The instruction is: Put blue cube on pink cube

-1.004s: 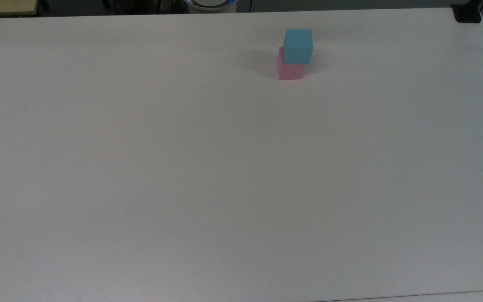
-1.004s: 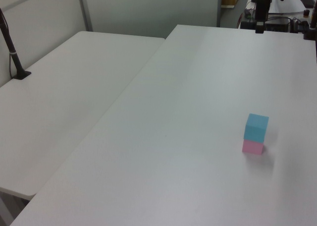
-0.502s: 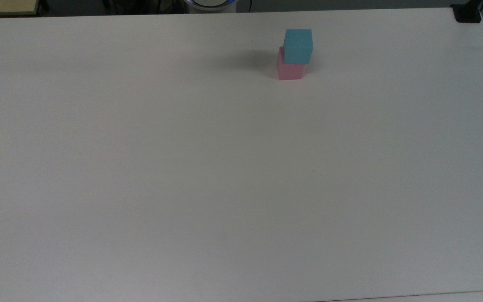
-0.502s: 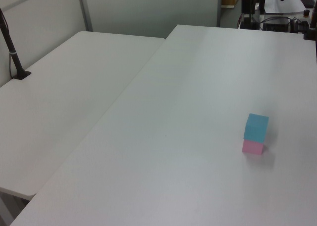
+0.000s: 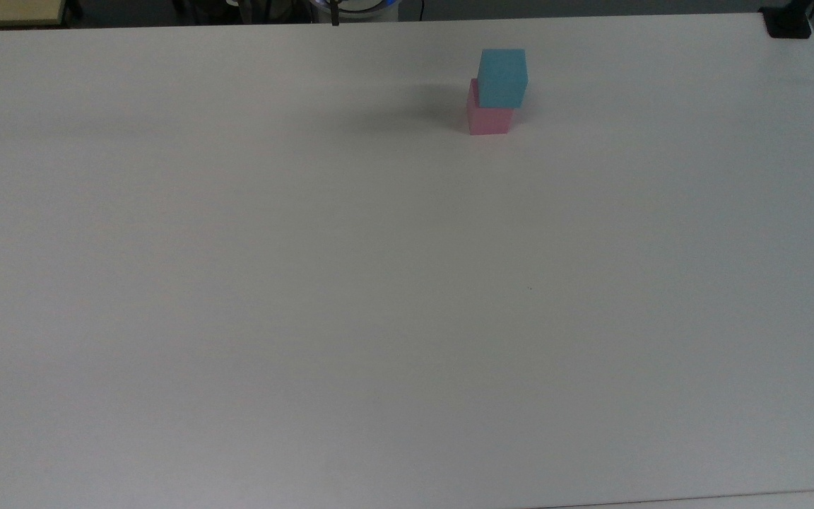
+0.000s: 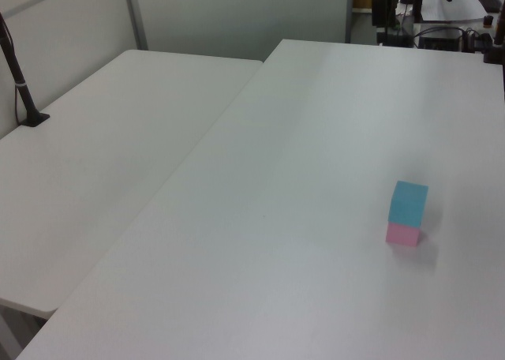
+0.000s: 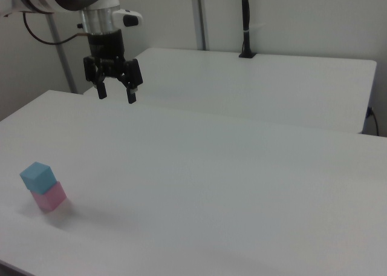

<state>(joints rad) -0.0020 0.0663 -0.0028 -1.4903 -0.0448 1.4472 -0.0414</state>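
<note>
From where I stand, the stacking looks finished. The blue cube [image 5: 502, 76] sits on top of the pink cube [image 5: 489, 119], both near the far edge of the white desk [image 5: 379, 297] in the top view, a little to the top view's right of centre. In the left view the pair [image 6: 409, 203] stands near the left view's right edge, and in the right view the blue cube [image 7: 37, 176] rests on the pink one [image 7: 49, 197] close to the right view's lower left corner. The blue cube is not set quite square on its base (it overhangs slightly toward one side, and seems turned a touch), but it is resting flat and upright.

The tool [image 7: 116, 94] hangs in the air well apart from the stack, up near the back of the desk in the right view, pointing down. Its fingers are spread, with nothing between them.

My judgement is that the placing step is done and the arm is in its retreat. What the next move calls for is little: keep clear of the stack and avoid sweeping low across the desk toward it, since a light knock could topple the top cube given that small overhang.
</note>
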